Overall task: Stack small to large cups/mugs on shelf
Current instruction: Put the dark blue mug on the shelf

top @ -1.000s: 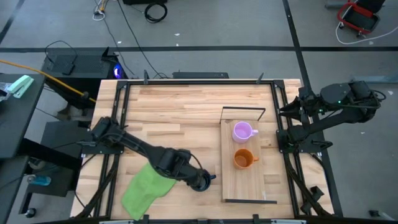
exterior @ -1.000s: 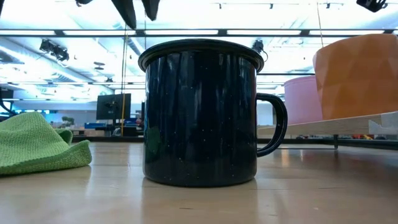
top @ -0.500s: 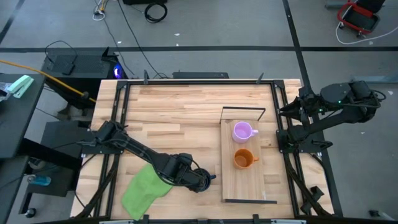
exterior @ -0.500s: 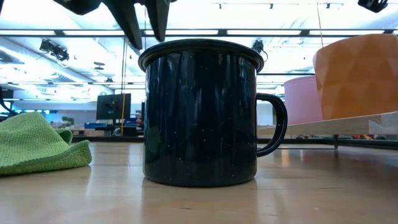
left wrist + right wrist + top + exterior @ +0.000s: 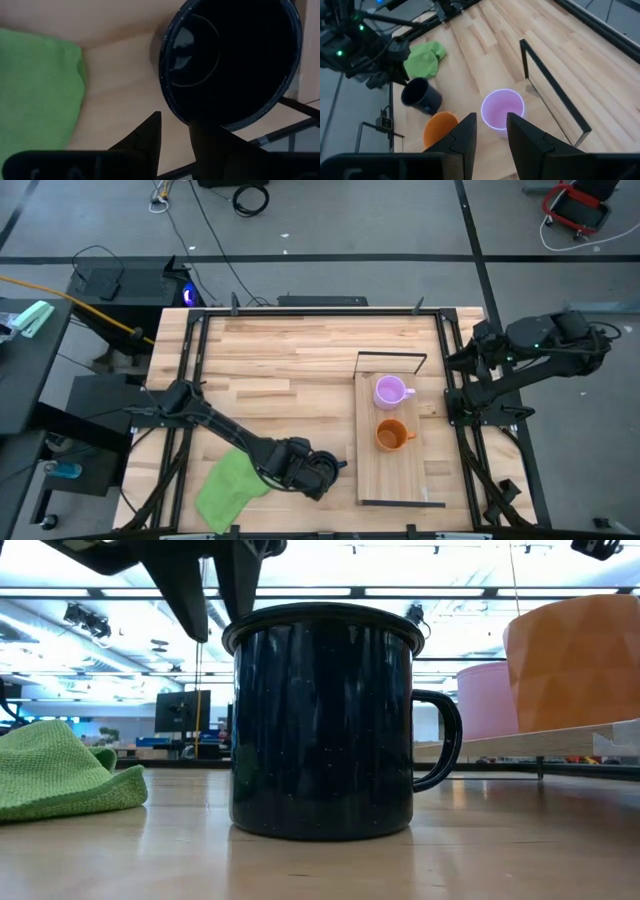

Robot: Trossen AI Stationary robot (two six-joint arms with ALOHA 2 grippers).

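The black mug (image 5: 322, 720) stands upright on the tabletop near the front edge, its handle (image 5: 440, 740) toward the shelf (image 5: 402, 470). My left gripper (image 5: 175, 135) is open and points down at the mug's rim (image 5: 172, 107) on the side away from the handle. One finger stands outside the wall and the other over the mug's mouth; I see no touch. The purple mug (image 5: 390, 391) and orange mug (image 5: 392, 436) stand side by side on the shelf. My right gripper (image 5: 487, 130) hangs open at the table's right edge, touching nothing.
A crumpled green cloth (image 5: 230, 485) lies on the table left of the black mug, under my left arm. The shelf's black wire frame (image 5: 392, 360) rises at its far end, and another wire frame (image 5: 400, 502) stands at the near end.
My left gripper has come down toward the black mug: its fingers hung well above the rim and now stand level with it, astride the wall. The gap between them looks the same. The mug has not moved.
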